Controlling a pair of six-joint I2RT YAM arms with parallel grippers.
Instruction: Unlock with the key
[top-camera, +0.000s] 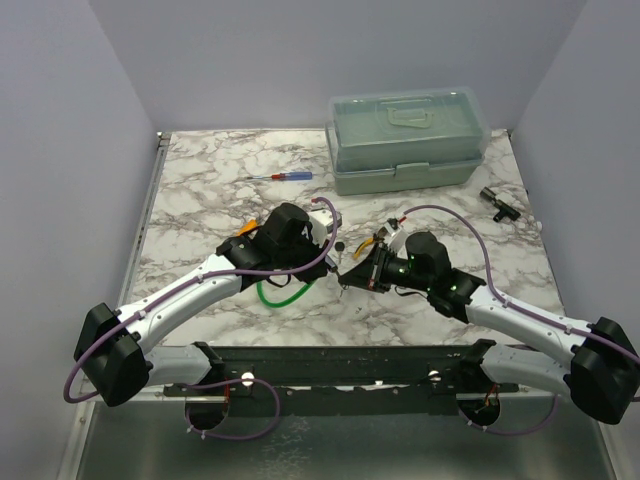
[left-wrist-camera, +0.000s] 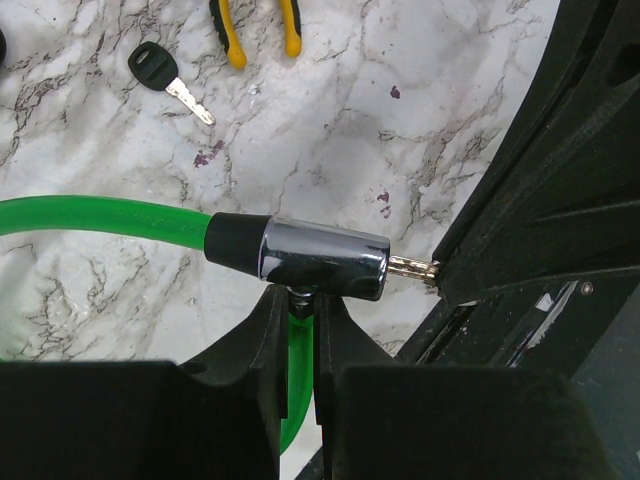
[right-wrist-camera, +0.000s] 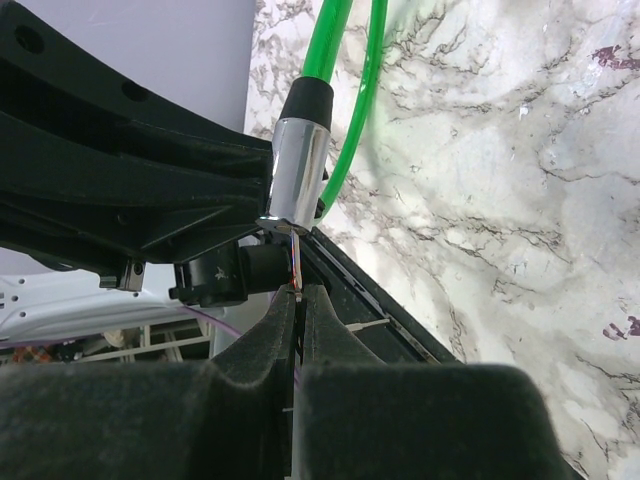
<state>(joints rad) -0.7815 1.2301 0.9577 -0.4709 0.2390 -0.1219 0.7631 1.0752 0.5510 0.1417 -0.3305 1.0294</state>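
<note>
Top external view shows a marble counter (top-camera: 200, 200) with a pale green toolbox (top-camera: 410, 140) shut at its far right and both arms meeting over the middle. Between them is a cable lock (left-wrist-camera: 320, 258), its green cable (left-wrist-camera: 100, 215) looping back toward the near edge. The left fingers (left-wrist-camera: 275, 305) are closed tight just under the lock's chrome barrel and hold it level above the counter. The right fingers (right-wrist-camera: 283, 312) are pinched fully together on a second key (left-wrist-camera: 410, 267). Its blade sits in the end of the barrel, and its head is hidden in the grip. Yellow-handled pliers (left-wrist-camera: 228, 35) lie on the counter beyond the lock. A red-and-blue screwdriver (top-camera: 282, 176) lies further back, left of the toolbox. The key (left-wrist-camera: 155, 68), dark round head and short silver blade, lies flat on the marble just beside the pliers' handles, apart from both sets of fingers and untouched.
</note>
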